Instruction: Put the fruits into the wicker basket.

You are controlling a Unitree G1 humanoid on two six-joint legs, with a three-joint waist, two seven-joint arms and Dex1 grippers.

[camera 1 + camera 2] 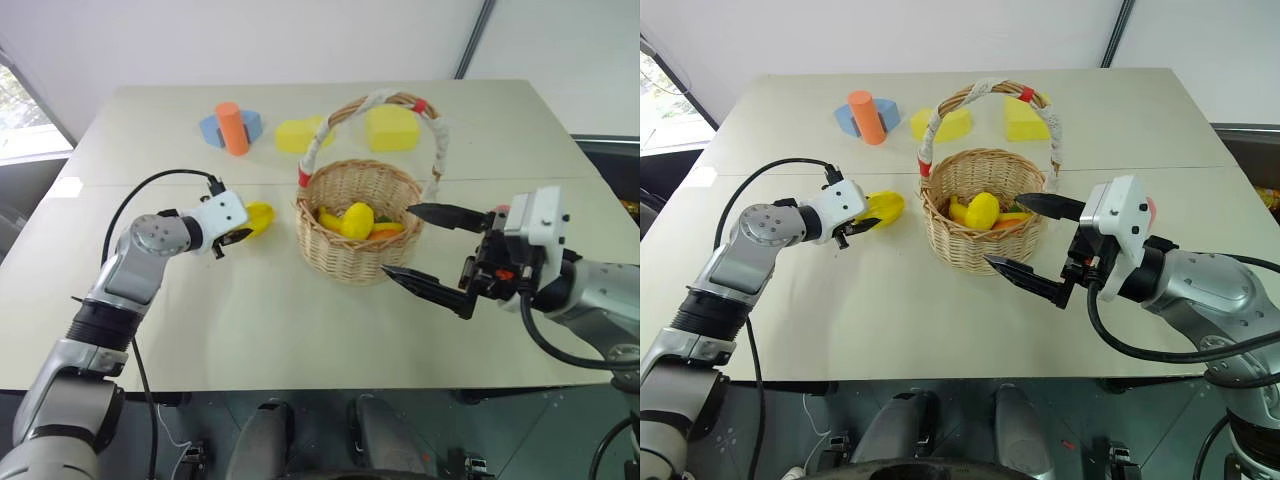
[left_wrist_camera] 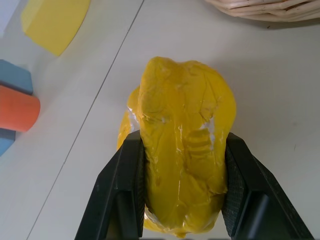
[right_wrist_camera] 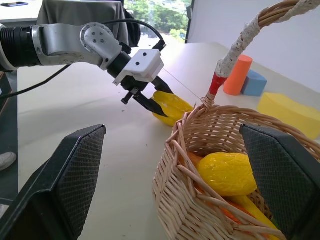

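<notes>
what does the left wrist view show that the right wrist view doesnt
Left wrist view alone: the left gripper's fingers seen close up, pressed against both sides of the yellow fruit lying on the table.

Right wrist view alone: the open right gripper, the fruits inside the wicker basket, a yellow oblong one on top, and the basket's handle.

Both: the gripped yellow fruit, part of the basket, the orange cylinder on blue pieces, and a yellow foam block.
</notes>
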